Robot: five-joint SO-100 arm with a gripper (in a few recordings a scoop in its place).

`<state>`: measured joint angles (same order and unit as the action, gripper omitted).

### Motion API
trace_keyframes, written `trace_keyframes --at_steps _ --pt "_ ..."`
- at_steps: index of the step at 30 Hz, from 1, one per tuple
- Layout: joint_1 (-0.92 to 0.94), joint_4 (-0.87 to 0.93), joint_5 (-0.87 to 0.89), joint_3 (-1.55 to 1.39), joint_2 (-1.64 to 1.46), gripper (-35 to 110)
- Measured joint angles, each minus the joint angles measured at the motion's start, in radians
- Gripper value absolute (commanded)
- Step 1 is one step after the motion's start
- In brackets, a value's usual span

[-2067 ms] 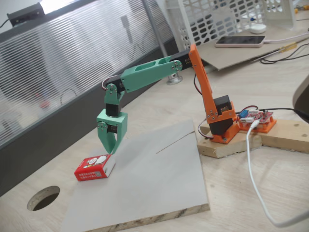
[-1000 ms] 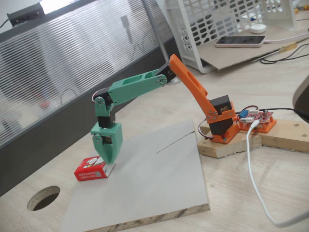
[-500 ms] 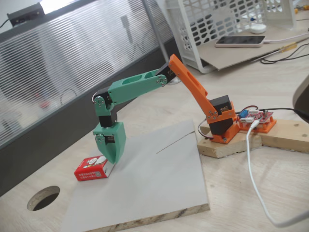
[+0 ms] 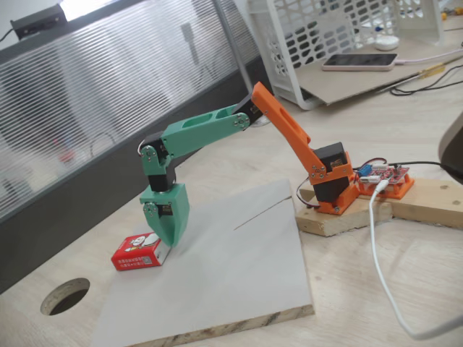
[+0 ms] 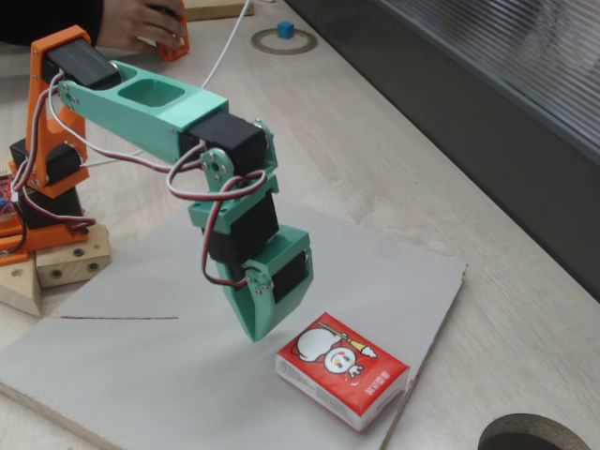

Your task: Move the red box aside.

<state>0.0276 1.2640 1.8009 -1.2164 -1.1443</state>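
The red box (image 4: 135, 253) (image 5: 342, 368), a small carton with a white cartoon picture, lies flat at the edge of the grey board (image 4: 217, 282) (image 5: 141, 375). My green gripper (image 4: 166, 241) (image 5: 250, 328) points down with its fingers pressed together, shut on nothing. Its tip hovers just above the board at the box's end. In one fixed view it stands a little apart from the carton; in the other it overlaps the box's right end.
A round hole (image 4: 65, 295) (image 5: 536, 437) is cut in the table beyond the box. My orange base on wooden blocks (image 4: 340, 217), a red circuit board (image 4: 385, 178) and a white cable (image 4: 380, 260) lie to the right. A white basket (image 4: 340, 29) and a phone (image 4: 359, 61) stand at the back.
The arm has lowered, bringing the gripper from above the box's end down close beside it. The box stays where it was. Almost no motion in the last half second.
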Motion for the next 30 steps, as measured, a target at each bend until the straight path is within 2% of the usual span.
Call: trace_keyframes --at_steps 23,25,26,27,30 --pt "-0.008 -0.008 -0.002 0.037 0.172 4" --pt "-0.011 -0.072 0.005 0.094 0.181 4" --pt "-0.011 -0.133 0.000 0.149 0.202 4" --pt "-0.017 -0.290 0.000 0.270 0.276 4" --pt "-0.021 -0.419 0.000 0.357 0.376 4"
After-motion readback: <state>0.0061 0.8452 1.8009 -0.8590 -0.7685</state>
